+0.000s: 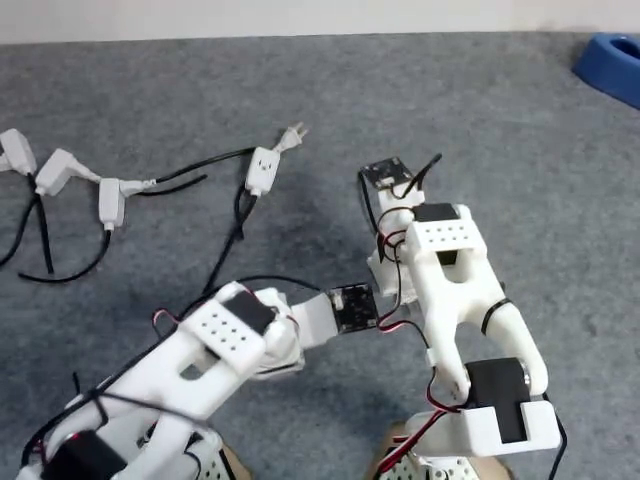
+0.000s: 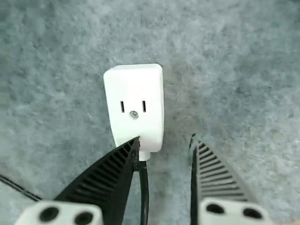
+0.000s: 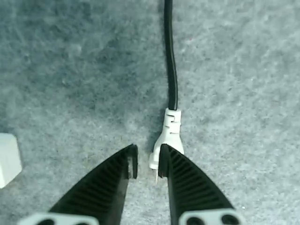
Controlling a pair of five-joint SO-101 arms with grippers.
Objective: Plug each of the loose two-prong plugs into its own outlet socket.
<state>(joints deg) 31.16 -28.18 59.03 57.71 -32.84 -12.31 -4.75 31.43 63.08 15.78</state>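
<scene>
Grey felt covers the table [image 3: 70, 70], and right at my right tool [image 3: 147, 150] lies the white plug [image 3: 168, 133]. Its body points straight back at me and its black cord [image 3: 169, 56] trails away on the same line. So its long axis runs along the tool's reach, not across it. It sits off-centre, touching the inner face of one finger [image 3: 187, 187], only partly in the gap. That tool is narrow and grips nothing. I'd say a small sideways nudge is needed before closing. Across the way, my left tool [image 2: 164, 139] stands part open at the cord end of the white socket [image 2: 134, 105], one fingertip [image 2: 125, 157] touching it, slots face-up. For the plug, the right arm is plainly the nearer.
</scene>
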